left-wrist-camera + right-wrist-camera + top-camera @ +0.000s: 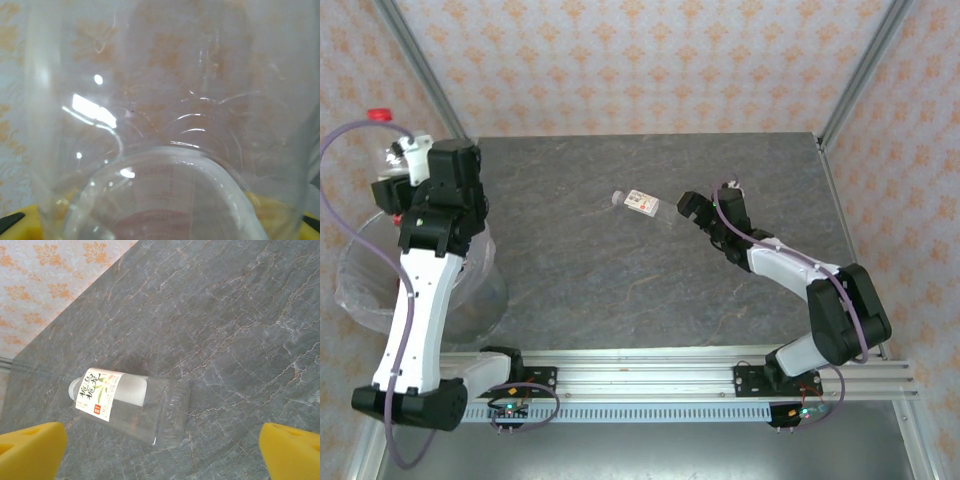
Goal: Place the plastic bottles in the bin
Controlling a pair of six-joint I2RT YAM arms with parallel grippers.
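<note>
A clear plastic bottle (388,140) with a red cap is held up at the far left, above the bin (485,295), which is lined with a crinkly clear bag. My left gripper (398,165) is shut on this bottle. In the left wrist view the bottle's clear wall (160,150) sits right against the lens, with yellow pads (10,222) at the bottom corners. A second clear bottle (640,202) (125,402) with a white label lies on its side mid-table. My right gripper (694,212) (160,460) stands open just right of its base, not touching it.
The dark stone table (620,280) stretches between the arms. Metal frame posts (865,70) and patterned walls close in the back and sides. The aluminium base rail (650,380) runs along the near edge.
</note>
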